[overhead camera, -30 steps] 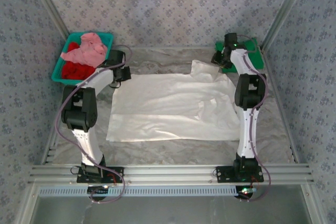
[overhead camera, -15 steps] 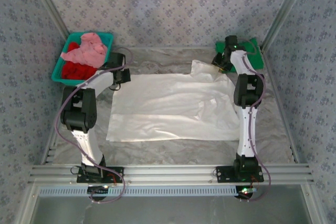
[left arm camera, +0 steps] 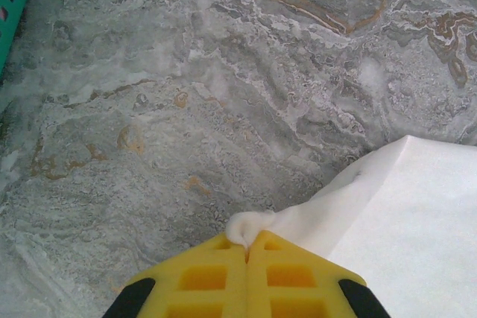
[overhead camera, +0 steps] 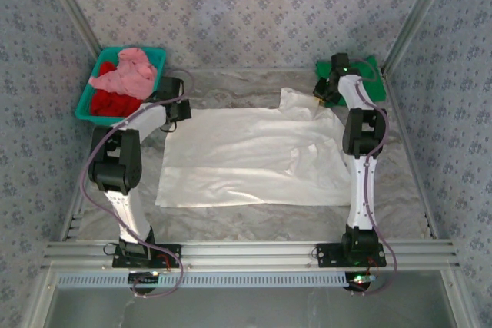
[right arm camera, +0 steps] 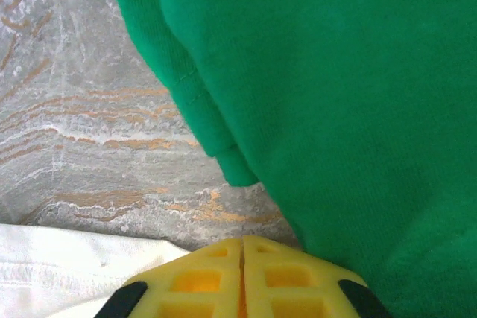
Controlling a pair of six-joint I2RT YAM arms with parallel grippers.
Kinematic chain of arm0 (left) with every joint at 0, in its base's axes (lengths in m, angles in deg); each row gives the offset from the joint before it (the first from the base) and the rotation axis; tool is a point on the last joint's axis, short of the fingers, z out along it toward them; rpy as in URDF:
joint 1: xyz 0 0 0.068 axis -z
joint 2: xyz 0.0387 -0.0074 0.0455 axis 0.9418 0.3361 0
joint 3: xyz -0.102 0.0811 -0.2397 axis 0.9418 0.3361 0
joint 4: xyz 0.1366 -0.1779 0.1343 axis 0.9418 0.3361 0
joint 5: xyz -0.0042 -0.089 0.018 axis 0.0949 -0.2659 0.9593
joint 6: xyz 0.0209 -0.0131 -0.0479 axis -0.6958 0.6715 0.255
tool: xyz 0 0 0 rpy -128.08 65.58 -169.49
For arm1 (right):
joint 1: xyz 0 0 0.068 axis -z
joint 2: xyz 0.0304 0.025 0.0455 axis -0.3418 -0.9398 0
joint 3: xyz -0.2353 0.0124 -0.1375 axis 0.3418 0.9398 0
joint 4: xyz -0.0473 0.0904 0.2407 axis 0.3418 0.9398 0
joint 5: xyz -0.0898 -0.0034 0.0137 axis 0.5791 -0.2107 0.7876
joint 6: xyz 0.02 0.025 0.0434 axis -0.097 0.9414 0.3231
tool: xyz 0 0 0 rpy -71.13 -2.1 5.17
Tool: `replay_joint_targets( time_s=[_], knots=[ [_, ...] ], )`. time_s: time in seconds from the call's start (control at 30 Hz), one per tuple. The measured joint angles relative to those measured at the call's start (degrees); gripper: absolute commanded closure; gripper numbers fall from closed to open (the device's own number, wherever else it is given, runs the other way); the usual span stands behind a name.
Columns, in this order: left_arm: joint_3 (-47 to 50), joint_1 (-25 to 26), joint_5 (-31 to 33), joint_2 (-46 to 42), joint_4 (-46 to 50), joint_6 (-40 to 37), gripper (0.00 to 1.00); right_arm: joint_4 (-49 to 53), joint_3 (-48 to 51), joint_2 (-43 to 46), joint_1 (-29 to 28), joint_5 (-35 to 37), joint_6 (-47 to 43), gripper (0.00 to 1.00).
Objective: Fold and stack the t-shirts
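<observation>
Status of the job, as I judge it: early, with most folding outstanding. The large cream-white cloth t-shirt (overhead camera: 254, 159) lies spread flat across the middle of the grey marbled table surface (left arm camera: 186, 109), with its near side already folded in lengthwise; one sleeve at its far right end is rumpled. The left gripper (left arm camera: 247, 240) is pressed together on the far left corner of that shirt, and a small nub of white cloth shows pinched between its yellow tips. The right gripper (right arm camera: 242, 242) is also pressed together, at the far right end of the shirt, with the white cloth just beside it on one side and the plain green cloth t-shirt (right arm camera: 335, 94) just beside it on the other. I see no cloth between its tips, so I cannot tell whether it has caught an edge. The green shirt sits in the far right corner as a compact shape with a doubled hem edge; I take it as possibly folded, but the arm hides most of it. A crumpled pink t-shirt (overhead camera: 127, 74) and a crumpled red t-shirt (overhead camera: 108, 103) are heaped in the teal plastic basket (overhead camera: 84, 101) at the far left, both unfolded. No stack exists yet. Markings: I can read no brand, label or lettering on any shirt, gripper or basket.
</observation>
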Motion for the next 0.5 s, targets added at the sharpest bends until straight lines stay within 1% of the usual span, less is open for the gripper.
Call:
replay_joint_targets(
  time_s=[0.13,0.2,0.37,0.5],
  knots=[
    [1.2,-0.8,-1.0,-0.1,-1.6,0.0,1.0,-1.6,1.4,0.9,-0.7,1.0,-1.1,1.0],
    [2.0,-1.3,-1.6,-0.5,-2.9,0.0,1.0,-3.5,3.9,2.3,-1.4,1.1,-1.9,1.0],
    [4.4,-3.6,-4.6,-2.2,-7.2,0.0,1.0,-8.6,12.4,9.6,-3.7,1.2,-3.7,1.0],
    [4.5,-5.4,-7.1,-2.2,-10.1,-0.6,1.0,-12.8,15.9,15.5,-3.8,1.2,-5.0,1.0]
  ],
)
